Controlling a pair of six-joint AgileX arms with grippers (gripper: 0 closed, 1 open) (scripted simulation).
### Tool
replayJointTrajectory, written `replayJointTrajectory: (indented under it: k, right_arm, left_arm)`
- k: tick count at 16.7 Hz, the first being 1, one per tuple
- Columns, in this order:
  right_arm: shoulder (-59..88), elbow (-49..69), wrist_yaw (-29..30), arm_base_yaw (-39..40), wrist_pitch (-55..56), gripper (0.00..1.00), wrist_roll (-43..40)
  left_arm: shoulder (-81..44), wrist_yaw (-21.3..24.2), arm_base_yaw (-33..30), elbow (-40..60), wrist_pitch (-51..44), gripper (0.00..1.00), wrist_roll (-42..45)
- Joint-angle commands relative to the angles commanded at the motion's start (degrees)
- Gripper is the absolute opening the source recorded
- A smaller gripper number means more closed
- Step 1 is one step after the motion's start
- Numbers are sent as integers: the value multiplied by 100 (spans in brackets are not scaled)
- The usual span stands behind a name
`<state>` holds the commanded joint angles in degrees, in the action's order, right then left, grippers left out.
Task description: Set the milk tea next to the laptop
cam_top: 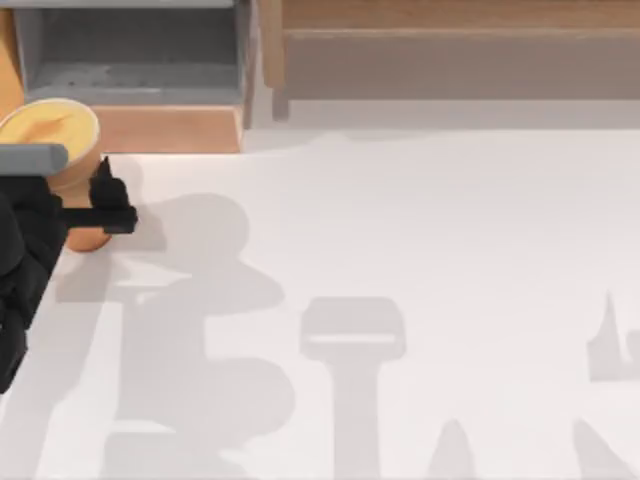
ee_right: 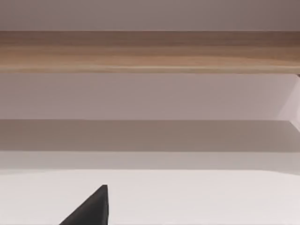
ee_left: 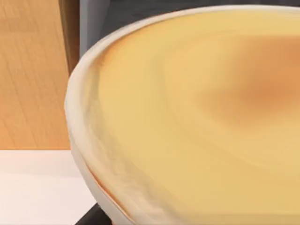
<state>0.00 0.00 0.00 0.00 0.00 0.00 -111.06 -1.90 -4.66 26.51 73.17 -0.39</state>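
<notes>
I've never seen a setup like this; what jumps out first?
The milk tea, an orange-tan cup with a flat yellow top, stands at the table's far left edge. The black left pincer is right at the cup's side there. Long grey shadows stretch across the white tabletop.

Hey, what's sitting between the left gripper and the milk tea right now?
Nothing: in the top view the left gripper is right at the milk tea, its dark fingers against the cup's side.

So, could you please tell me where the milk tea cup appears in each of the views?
Top view: the tapered orange-tan milk tea cup with a pale rim stands at the far left, at the left gripper.
Left wrist view: its yellow-orange top looms close.
Right wrist view: not in it.
Shared landmark: the white table.
</notes>
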Motion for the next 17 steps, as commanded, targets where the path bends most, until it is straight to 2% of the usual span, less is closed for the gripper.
replayJointTrajectory:
  k: [4,5,17]
  right_arm:
    - [0,0,0,0,0,100,0]
    - [0,0,0,0,0,100,0]
    - [0,0,0,0,0,100,0]
  left_arm:
    - [0,0,0,0,0,2,0]
    - [0,0,0,0,0,0,0]
    - [229,-4,-5,3,-238,0,10]
